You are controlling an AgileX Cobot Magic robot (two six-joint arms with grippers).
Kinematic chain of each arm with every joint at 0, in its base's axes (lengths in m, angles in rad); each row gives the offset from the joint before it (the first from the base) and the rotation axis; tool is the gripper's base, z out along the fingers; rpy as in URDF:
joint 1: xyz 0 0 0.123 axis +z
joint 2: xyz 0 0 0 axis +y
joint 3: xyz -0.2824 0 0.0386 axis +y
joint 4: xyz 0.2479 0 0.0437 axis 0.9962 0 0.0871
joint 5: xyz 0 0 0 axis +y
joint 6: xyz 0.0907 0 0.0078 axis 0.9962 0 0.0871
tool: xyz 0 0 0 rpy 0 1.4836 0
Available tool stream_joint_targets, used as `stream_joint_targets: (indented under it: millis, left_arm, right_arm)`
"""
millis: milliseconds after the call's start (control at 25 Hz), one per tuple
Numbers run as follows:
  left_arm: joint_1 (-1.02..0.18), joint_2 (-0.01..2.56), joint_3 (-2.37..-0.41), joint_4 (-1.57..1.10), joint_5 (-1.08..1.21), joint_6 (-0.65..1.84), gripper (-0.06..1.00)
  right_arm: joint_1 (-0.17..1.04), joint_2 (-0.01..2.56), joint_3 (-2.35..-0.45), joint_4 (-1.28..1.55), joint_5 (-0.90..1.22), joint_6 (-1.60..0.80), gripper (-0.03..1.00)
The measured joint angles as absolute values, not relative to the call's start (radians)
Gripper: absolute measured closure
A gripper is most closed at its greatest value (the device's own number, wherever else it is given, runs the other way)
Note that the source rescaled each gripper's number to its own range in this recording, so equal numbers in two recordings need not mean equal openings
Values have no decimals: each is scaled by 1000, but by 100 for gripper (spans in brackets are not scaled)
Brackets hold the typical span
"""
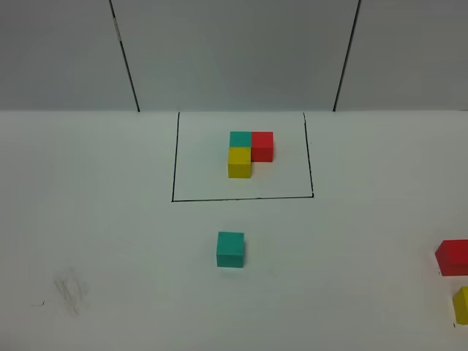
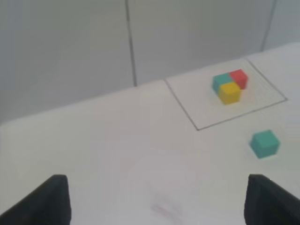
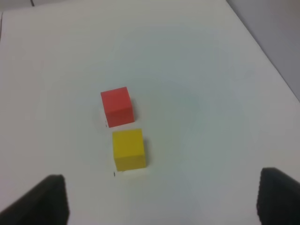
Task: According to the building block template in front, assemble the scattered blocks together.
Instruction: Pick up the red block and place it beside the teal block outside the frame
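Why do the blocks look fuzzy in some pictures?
Exterior high view: sharp; the loose teal cube has crisp edges. Left wrist view: blurriest; the template looks smeared. Right wrist view: slightly soft around the red cube and yellow cube.

My left gripper (image 2: 158,200) hangs over the bench (image 2: 108,140), jaws spread wide, holding nothing; my right gripper (image 3: 161,199) does likewise.

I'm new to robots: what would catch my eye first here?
A bright L of teal, red and yellow cubes sits inside a black outline at the far middle of the table. One loose teal cube lies just in front of it; a red cube and a yellow cube lie at the far right.
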State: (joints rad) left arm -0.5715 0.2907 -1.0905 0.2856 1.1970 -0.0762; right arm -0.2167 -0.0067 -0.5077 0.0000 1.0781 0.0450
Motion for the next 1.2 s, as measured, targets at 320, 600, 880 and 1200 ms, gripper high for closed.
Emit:
stream_joint_targets:
  millis: [320, 600, 880, 1200]
  left_arm:
    - [-265, 222, -1005, 82, 1197, 108, 19]
    - [-22, 123, -1005, -85, 1197, 252, 20]
    - [1, 91, -943, -105, 1197, 220, 20]
    - [1, 43, -719, -146, 1169, 169, 20]
  right_arm:
    - [-217, -7, -508, 6, 1078, 45, 30]
    - [-217, -7, -508, 11, 1078, 45, 30]
    - [-217, -7, -508, 12, 1078, 45, 30]
    - [-217, -7, -508, 12, 1078, 45, 30]
